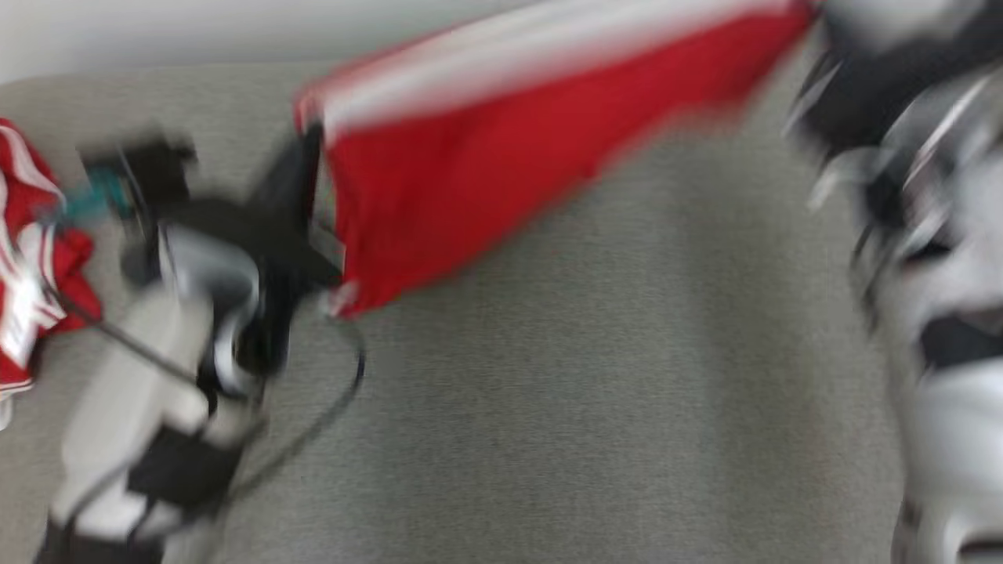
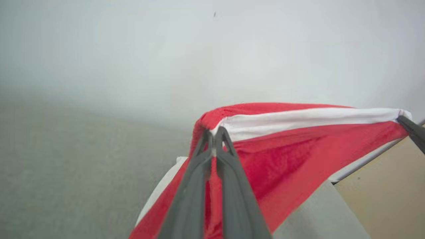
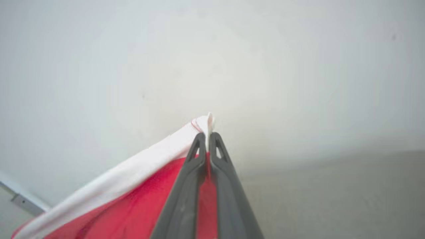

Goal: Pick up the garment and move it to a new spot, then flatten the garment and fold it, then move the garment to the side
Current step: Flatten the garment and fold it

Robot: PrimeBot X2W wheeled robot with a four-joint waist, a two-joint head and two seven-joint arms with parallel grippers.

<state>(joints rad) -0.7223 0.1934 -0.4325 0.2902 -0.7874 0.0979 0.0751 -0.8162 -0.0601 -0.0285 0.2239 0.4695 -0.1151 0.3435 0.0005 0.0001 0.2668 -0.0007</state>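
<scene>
The garment (image 1: 470, 157) is red with a white band along its top edge. It hangs stretched in the air between my two grippers, above the grey table (image 1: 588, 392); the head view is blurred. My left gripper (image 1: 309, 157) is shut on the garment's left corner, and the left wrist view shows its fingertips (image 2: 215, 132) pinched on the red and white cloth (image 2: 282, 149). My right gripper (image 1: 815, 19) is shut on the other corner. In the right wrist view, that gripper (image 3: 206, 136) clamps the white edge of the garment (image 3: 132, 192).
A second heap of red and white cloth (image 1: 31, 251) lies at the table's left edge. A dark cable (image 1: 345, 392) loops beside my left arm. A pale wall (image 1: 157, 31) stands behind the table. Tan floor (image 2: 391, 186) lies past the table's edge.
</scene>
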